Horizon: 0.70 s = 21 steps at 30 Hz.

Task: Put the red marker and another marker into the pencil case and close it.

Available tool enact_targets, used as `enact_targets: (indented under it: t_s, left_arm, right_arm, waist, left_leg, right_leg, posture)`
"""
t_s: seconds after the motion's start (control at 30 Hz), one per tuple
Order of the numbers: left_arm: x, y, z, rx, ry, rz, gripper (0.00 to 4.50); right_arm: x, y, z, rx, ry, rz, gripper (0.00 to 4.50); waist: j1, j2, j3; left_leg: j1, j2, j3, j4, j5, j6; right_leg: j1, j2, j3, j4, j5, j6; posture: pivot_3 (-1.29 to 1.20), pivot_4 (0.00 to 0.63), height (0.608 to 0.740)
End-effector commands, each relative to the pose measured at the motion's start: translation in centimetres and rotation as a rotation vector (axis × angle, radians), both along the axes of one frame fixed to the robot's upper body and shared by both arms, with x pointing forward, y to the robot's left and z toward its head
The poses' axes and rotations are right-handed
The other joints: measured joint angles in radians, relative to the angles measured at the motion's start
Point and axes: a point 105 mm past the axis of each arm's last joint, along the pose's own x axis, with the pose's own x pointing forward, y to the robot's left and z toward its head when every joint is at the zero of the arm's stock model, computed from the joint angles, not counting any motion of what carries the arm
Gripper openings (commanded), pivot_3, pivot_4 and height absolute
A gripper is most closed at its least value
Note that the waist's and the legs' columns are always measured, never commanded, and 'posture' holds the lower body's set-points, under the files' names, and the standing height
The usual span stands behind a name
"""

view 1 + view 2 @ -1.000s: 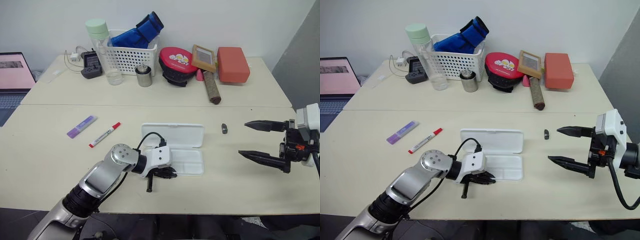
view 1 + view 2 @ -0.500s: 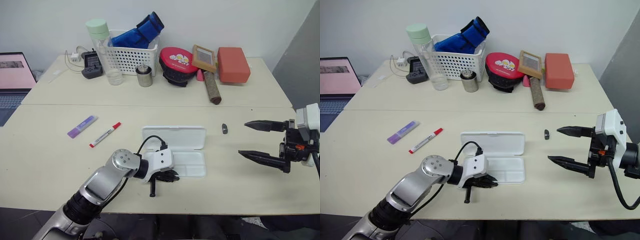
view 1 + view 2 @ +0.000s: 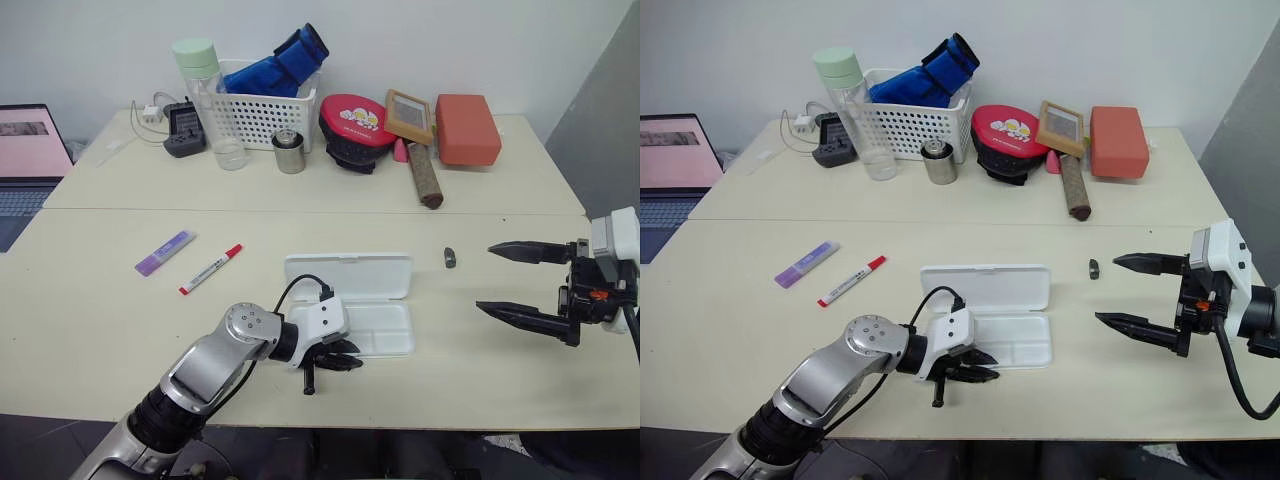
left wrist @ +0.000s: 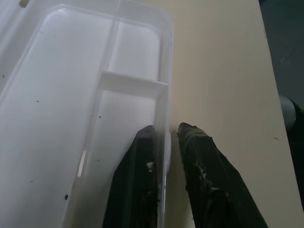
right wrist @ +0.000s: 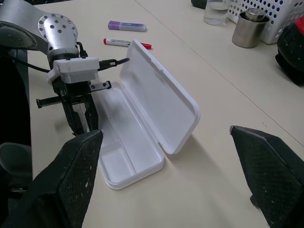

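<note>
The pencil case (image 3: 352, 303) lies open on the table (image 3: 90, 300), and its front wall is straddled by the left gripper (image 4: 166, 137) with a narrow gap, probably to steady or shift the case. The right gripper (image 3: 520, 282) is held spread wide, well apart from it. The red marker (image 3: 210, 269) and the purple marker (image 3: 163, 252) are left beside each other, outside the case, so nothing is packed yet.

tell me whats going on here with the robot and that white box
The pencil case lies open on the table, its tray empty. The left gripper straddles the tray's near wall, one finger inside and one outside. The right gripper hovers open off to the side. The red marker and the purple marker lie on the table, not yet packed.
</note>
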Motion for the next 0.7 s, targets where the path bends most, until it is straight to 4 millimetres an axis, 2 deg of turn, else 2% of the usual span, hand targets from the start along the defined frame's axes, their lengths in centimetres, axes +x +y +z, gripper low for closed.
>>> enact_targets:
  t_s: [0.03, 0.13, 0.17, 0.27, 0.53, 0.7]
  left_arm:
    - [-0.7, -0.3, 1.2, -0.047, 0.008, -0.032, 1.46]
    - [-1.0, -0.4, 2.7, -0.092, 0.0, -0.054, 1.86]
    - [-0.9, -0.4, 3.2, -0.103, -0.01, -0.052, 1.86]
    - [-0.6, -0.2, 4.2, -0.119, -0.027, -0.033, 2.32]
    - [-0.5, 0.1, 8.5, -0.259, -0.048, 0.026, 3.38]
    - [1.0, 3.4, 11.6, -0.336, -0.134, 0.229, 3.97]
  right_arm:
    - [-0.1, 0.3, 0.5, -0.013, -0.029, 0.022, 4.5]
    - [0.0, 0.3, 0.5, -0.012, -0.028, 0.023, 4.5]
    - [0.0, 0.3, 0.5, -0.011, -0.028, 0.024, 4.5]
    - [0.1, 0.3, 0.5, -0.009, -0.027, 0.026, 4.5]
    - [0.3, 0.3, 0.3, -0.004, -0.017, 0.034, 4.5]
    - [0.6, 0.5, 0.3, 0.019, -0.014, 0.04, 4.5]
  waist:
    - [0.0, 0.0, 0.0]
    - [-0.001, 0.0, 0.0]
    - [-0.001, 0.0, 0.0]
    - [-0.001, 0.0, 0.0]
    - [-0.001, -0.001, 0.0]
    - [-0.003, -0.001, 0.0]
  left_leg:
    - [0.0, 0.0, 0.0, 0.0, 0.0, 0.0]
    - [0.0, 0.0, 0.0, 0.0, 0.0, 0.0]
    - [0.0, 0.0, 0.0, 0.0, 0.0, 0.0]
    - [0.0, 0.0, 0.0, 0.0, 0.0, 0.0]
    - [0.0, 0.0, 0.0, 0.0, 0.0, 0.0]
    - [0.0, 0.001, 0.0, 0.0, 0.0, 0.0]
  right_leg:
    - [0.0, 0.0, 0.0, 0.0, 0.0, 0.0]
    - [0.0, 0.0, 0.0, 0.0, 0.0, 0.0]
    - [0.0, 0.0, 0.0, 0.0, 0.0, 0.0]
    - [0.0, 0.0, 0.0, 0.0, 0.0, 0.0]
    - [0.0, 0.0, 0.0, 0.0, 0.0, 0.0]
    - [-0.001, 0.001, 0.0, 0.0, 0.0, 0.0]
  posture:
    - [0.0, 0.15, 0.74]
    - [0.0, 0.15, 0.74]
    - [0.0, 0.15, 0.74]
    - [0.0, 0.15, 0.74]
    - [0.0, 0.15, 0.74]
    - [0.0, 0.15, 0.74]
